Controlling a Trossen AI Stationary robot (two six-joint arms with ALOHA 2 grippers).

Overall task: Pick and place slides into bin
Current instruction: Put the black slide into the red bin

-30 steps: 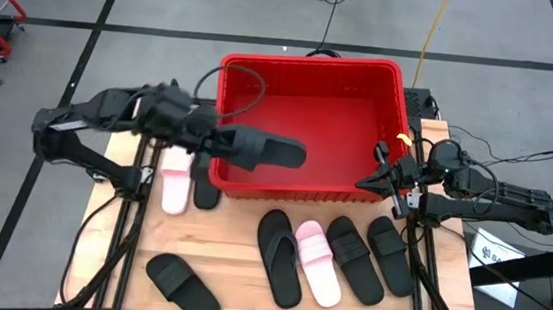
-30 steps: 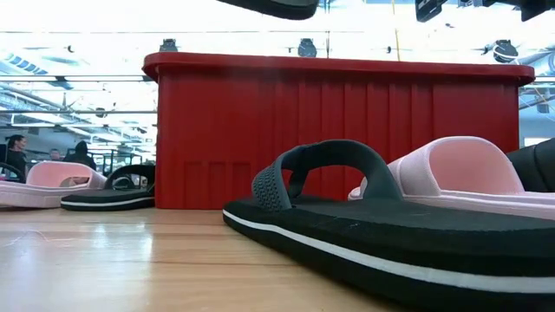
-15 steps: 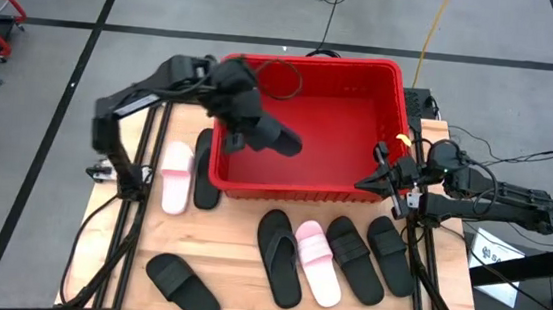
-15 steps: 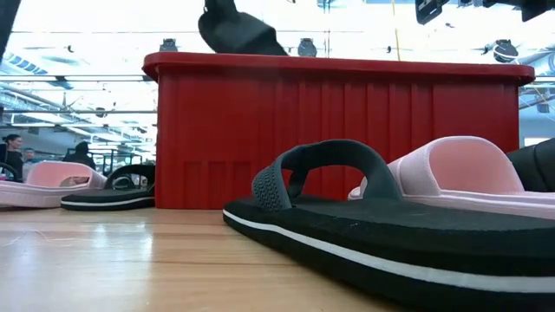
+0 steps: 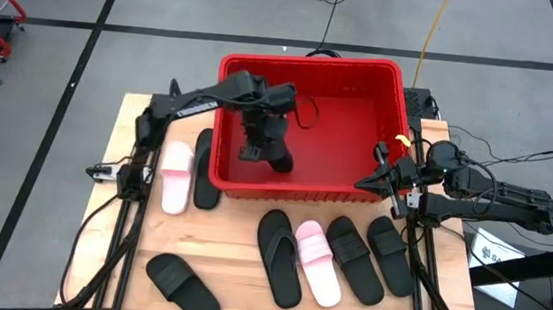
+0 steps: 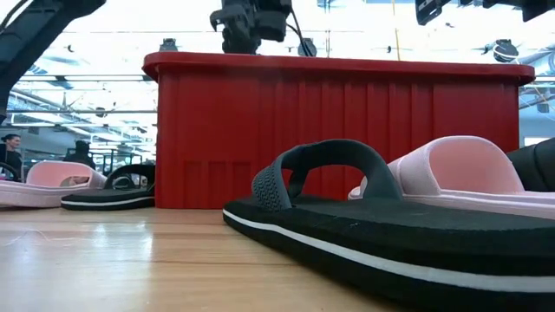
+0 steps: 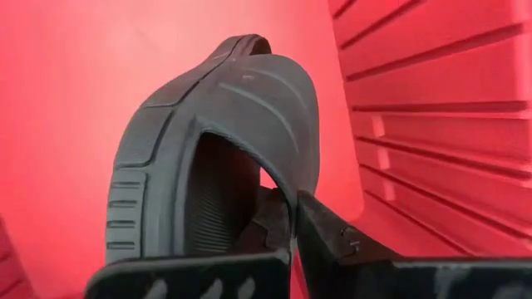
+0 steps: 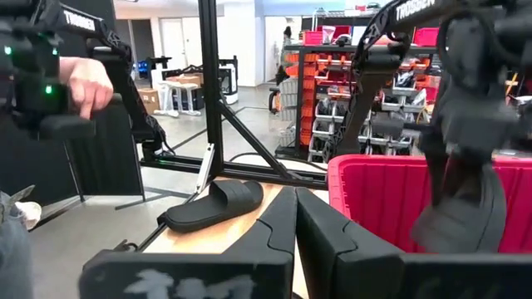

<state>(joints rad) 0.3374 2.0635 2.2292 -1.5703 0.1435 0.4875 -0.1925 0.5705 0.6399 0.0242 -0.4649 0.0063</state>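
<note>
From above, the left gripper (image 5: 262,154) reaches down into the red bin (image 5: 394,93), pinched tight on a black slide (image 5: 278,161); the right gripper (image 5: 366,183) waits by the bin's right corner, fingers closed on nothing; seven more slides lie on the table (image 5: 237,262). From table height, the left arm dips behind the bin's rim. The left wrist camera shows the strap squeezed between both fingers.
</note>
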